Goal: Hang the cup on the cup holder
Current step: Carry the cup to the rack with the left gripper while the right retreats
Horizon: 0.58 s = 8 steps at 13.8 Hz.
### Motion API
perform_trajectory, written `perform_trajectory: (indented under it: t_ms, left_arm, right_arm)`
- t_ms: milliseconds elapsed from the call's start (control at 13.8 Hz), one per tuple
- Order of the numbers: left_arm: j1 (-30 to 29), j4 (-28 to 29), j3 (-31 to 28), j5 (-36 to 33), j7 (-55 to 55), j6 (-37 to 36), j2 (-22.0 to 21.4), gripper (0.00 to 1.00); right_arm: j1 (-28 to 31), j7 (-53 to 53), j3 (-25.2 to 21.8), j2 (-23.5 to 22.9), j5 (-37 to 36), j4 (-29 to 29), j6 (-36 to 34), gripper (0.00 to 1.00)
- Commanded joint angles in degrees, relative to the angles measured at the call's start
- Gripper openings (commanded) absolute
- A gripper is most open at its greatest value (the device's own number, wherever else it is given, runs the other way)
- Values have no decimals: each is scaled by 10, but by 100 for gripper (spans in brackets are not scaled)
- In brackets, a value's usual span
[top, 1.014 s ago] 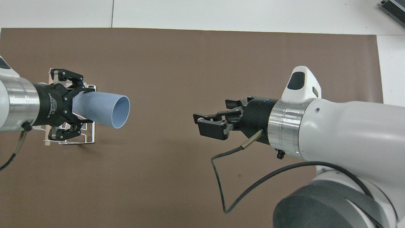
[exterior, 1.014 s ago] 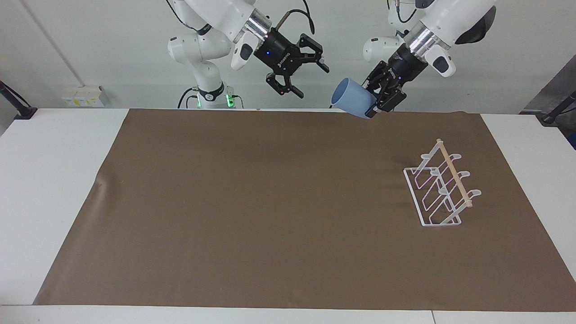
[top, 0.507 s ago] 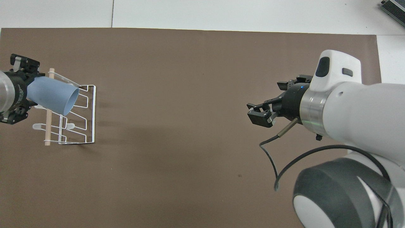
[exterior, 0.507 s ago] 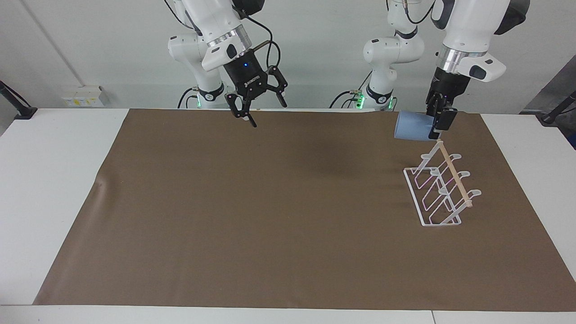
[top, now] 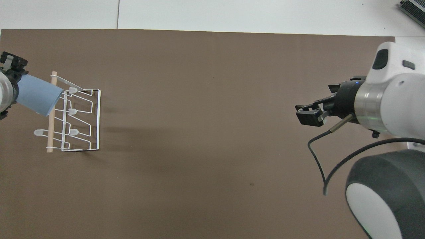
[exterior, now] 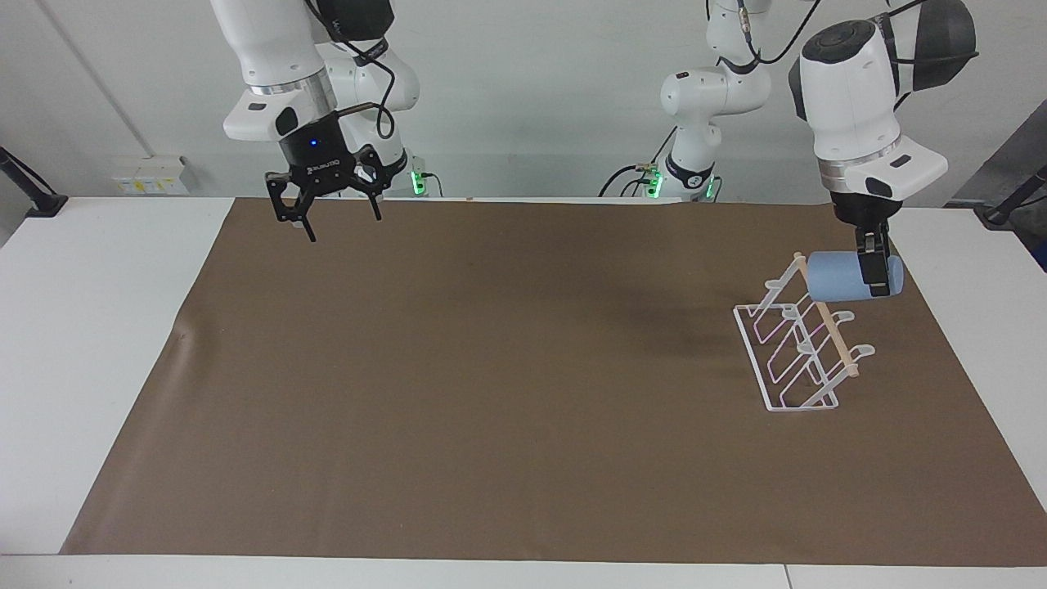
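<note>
Brown matting covers the surface (exterior: 49,343); left fingers (exterior: 873,266) pinch the light, slippery-looking cup (exterior: 842,277) by its base over the cup holder (exterior: 797,343); right fingers (exterior: 309,225) spread, waiting.

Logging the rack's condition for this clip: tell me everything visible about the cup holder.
The cup holder is a white wire rack with a rectangular base, slanted looped prongs with rounded tips, and a light wooden dowel across its top. It stands upright on the brown mat toward the left arm's end of the table. No cup hangs on it yet. The light blue cup, lying sideways in the left gripper, sits at the prong nearest the robots; whether they touch cannot be told.
</note>
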<state>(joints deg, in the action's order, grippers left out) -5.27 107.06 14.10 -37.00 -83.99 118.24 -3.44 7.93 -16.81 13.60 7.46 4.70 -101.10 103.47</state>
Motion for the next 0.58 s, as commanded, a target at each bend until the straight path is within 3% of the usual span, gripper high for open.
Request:
perform_trajectory:
  t_ms: [0, 145, 507]
  left_arm:
    - [5, 28, 2, -69, -66, 28, 18, 0]
    - [17, 25, 2, -125, -109, 33, 51, 0]
    - [16, 18, 2, -170, -112, 46, 67, 0]
  right_arm:
    - [4, 95, 10, -10, -52, 31, -64, 100]
    - [0, 141, 12, -9, -67, 39, -103, 100]
    - [6, 214, 10, -1, -55, 35, -148, 100]
